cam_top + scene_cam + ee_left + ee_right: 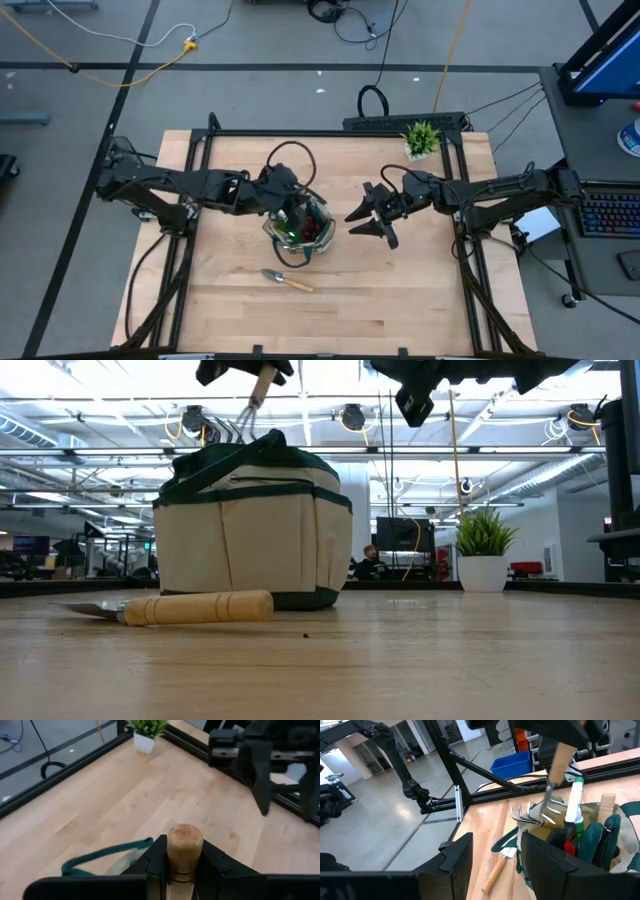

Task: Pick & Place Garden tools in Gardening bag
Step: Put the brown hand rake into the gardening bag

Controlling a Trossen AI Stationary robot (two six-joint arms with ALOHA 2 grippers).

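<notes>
Table [400, 300]: light wood top in a black frame; wide bare board on the side of the gardening bag where the trowel lies, and more toward the frame edges. No readable writing on any item.

Gardening bag [250, 530]: khaki-tan tote, dark green trim, upright near the table's middle, mouth open. Inside, seen in the right wrist view: spray bottle [574, 802], green-handled pruners [594, 842], a wooden handle [606, 807], something red.

Left arm: reaches in from the table's left edge, wrist over the bag's mouth. Left gripper [184, 862] clamped on the wooden handle of the hand fork [551, 790], held upright, tines down at the bag's rim; handle end [185, 840] stands up between the fingers.

Right arm: stretched from the right edge, stopping just beside the bag. Right gripper [372, 222] raised above the board, fingers parted, holding nothing.

Potted plant [421, 138]: at the far frame edge, well apart from the bag.

Trowel [287, 280]: lies flat on the board near the bag, untouched.
</notes>
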